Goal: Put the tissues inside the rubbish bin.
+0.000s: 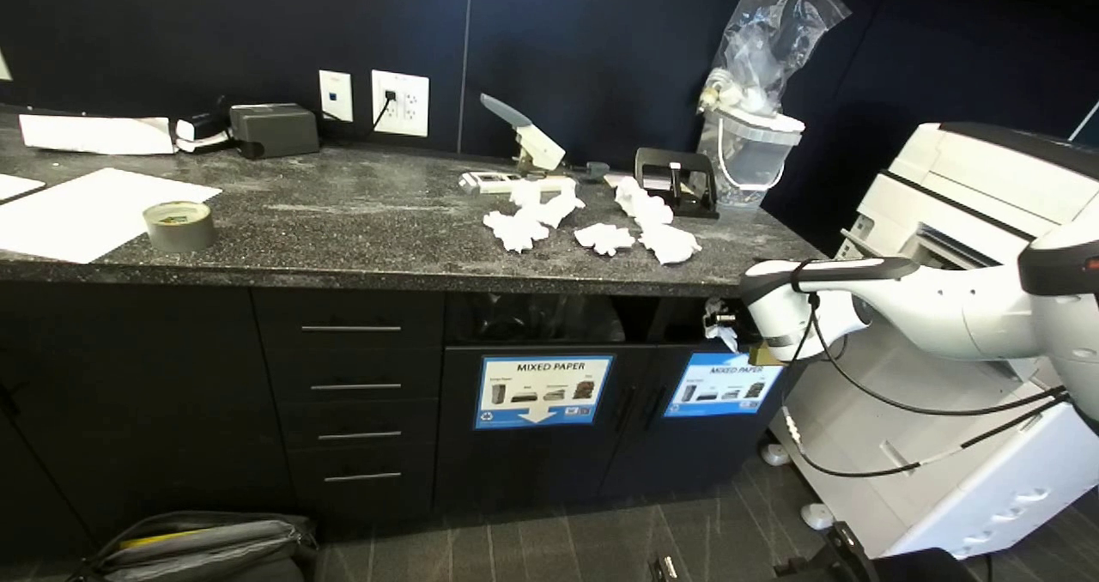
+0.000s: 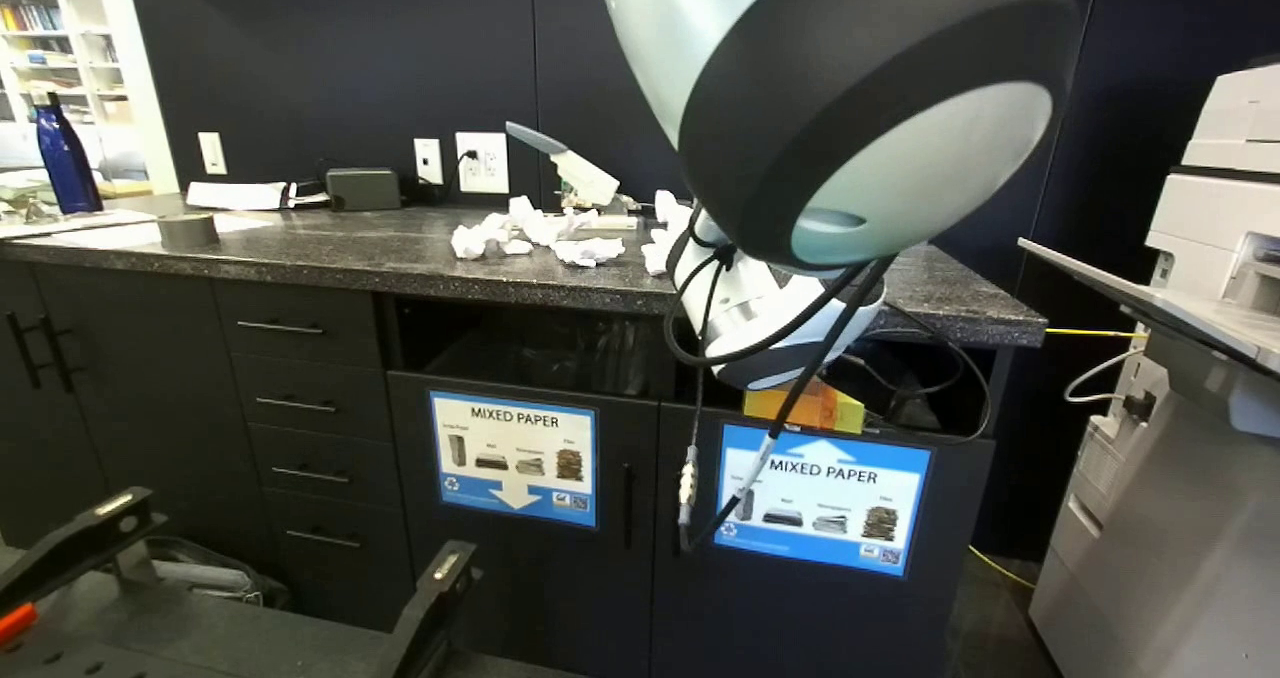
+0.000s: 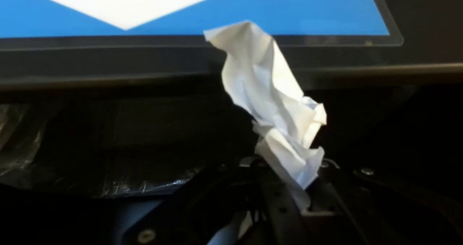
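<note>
Several crumpled white tissues (image 1: pixel 604 239) lie on the dark counter; they also show in an exterior view (image 2: pixel 590 250). My gripper (image 1: pixel 730 318) is below the counter's front edge, at the dark opening above the right bin cabinet door (image 2: pixel 800 618). It is shut on one tissue (image 3: pixel 267 93), which sticks out between the fingers; the tissue also shows in an exterior view (image 1: pixel 723 336). In the wrist view the gripper (image 3: pixel 287 165) is dark, with the blue bin sign (image 3: pixel 282 15) and door edge beyond the tissue. In an exterior view the arm hides the fingers.
The counter edge (image 1: pixel 378 278) overhangs the openings. A left opening holds a dark liner (image 1: pixel 549 318). On the counter stand a hole punch (image 1: pixel 700 183), stapler (image 1: pixel 539 148), clear bucket (image 1: pixel 751 148), tape roll (image 1: pixel 180 230) and paper sheets (image 1: pixel 94 209). A printer (image 1: pixel 962 196) stands at right.
</note>
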Available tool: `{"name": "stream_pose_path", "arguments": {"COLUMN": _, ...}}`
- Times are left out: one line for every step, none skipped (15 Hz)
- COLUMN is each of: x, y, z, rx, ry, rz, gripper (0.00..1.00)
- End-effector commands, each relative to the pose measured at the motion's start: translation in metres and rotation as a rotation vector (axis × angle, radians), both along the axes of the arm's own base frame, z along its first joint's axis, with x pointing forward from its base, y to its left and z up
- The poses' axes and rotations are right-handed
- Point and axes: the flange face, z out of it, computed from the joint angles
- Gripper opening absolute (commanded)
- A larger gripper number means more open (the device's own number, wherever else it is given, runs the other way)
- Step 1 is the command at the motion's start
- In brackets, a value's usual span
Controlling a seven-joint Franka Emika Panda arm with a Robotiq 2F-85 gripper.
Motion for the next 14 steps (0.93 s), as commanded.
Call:
{"name": "stream_pose_path", "arguments": {"x": 0.013, "y": 0.005, "z": 0.015, "rx": 0.023, "ry": -0.048, "rz": -0.067, "gripper": 0.14}}
{"name": "stream_pose_path", "arguments": {"x": 0.014, "y": 0.005, "z": 0.015, "rx": 0.029, "ry": -0.047, "rz": -0.076, "gripper": 0.14}}
{"name": "stream_pose_path", "arguments": {"x": 0.015, "y": 0.006, "z": 0.016, "rx": 0.032, "ry": -0.049, "rz": -0.082, "gripper": 0.14}}
{"name": "stream_pose_path", "arguments": {"x": 0.015, "y": 0.007, "z": 0.014, "rx": 0.033, "ry": -0.046, "rz": -0.084, "gripper": 0.14}}
{"name": "stream_pose_path", "arguments": {"x": 0.015, "y": 0.008, "z": 0.01, "rx": 0.046, "ry": -0.033, "rz": -0.089, "gripper": 0.15}}
{"name": "stream_pose_path", "arguments": {"x": 0.014, "y": 0.01, "z": 0.01, "rx": 0.045, "ry": -0.036, "rz": -0.081, "gripper": 0.4}}
{"name": "stream_pose_path", "arguments": {"x": 0.013, "y": 0.01, "z": 0.007, "rx": 0.031, "ry": -0.027, "rz": -0.064, "gripper": 0.4}}
{"name": "stream_pose_path", "arguments": {"x": 0.013, "y": 0.012, "z": 0.004, "rx": 0.019, "ry": -0.021, "rz": -0.04, "gripper": 0.43}}
{"name": "stream_pose_path", "arguments": {"x": 0.013, "y": 0.014, "z": 0.001, "rx": 0.006, "ry": -0.017, "rz": -0.032, "gripper": 0.49}}
{"name": "stream_pose_path", "arguments": {"x": 0.012, "y": 0.016, "z": -0.001, "rx": -0.011, "ry": -0.013, "rz": -0.011, "gripper": 0.57}}
{"name": "stream_pose_path", "arguments": {"x": 0.012, "y": 0.018, "z": -0.003, "rx": -0.024, "ry": -0.011, "rz": -0.001, "gripper": 0.66}}
{"name": "stream_pose_path", "arguments": {"x": 0.012, "y": 0.02, "z": -0.004, "rx": -0.039, "ry": -0.012, "rz": -0.001, "gripper": 0.73}}
{"name": "stream_pose_path", "arguments": {"x": 0.013, "y": 0.022, "z": -0.004, "rx": -0.052, "ry": -0.014, "rz": -0.01, "gripper": 0.81}}
{"name": "stream_pose_path", "arguments": {"x": 0.013, "y": 0.025, "z": -0.005, "rx": -0.072, "ry": -0.017, "rz": -0.024, "gripper": 0.88}}
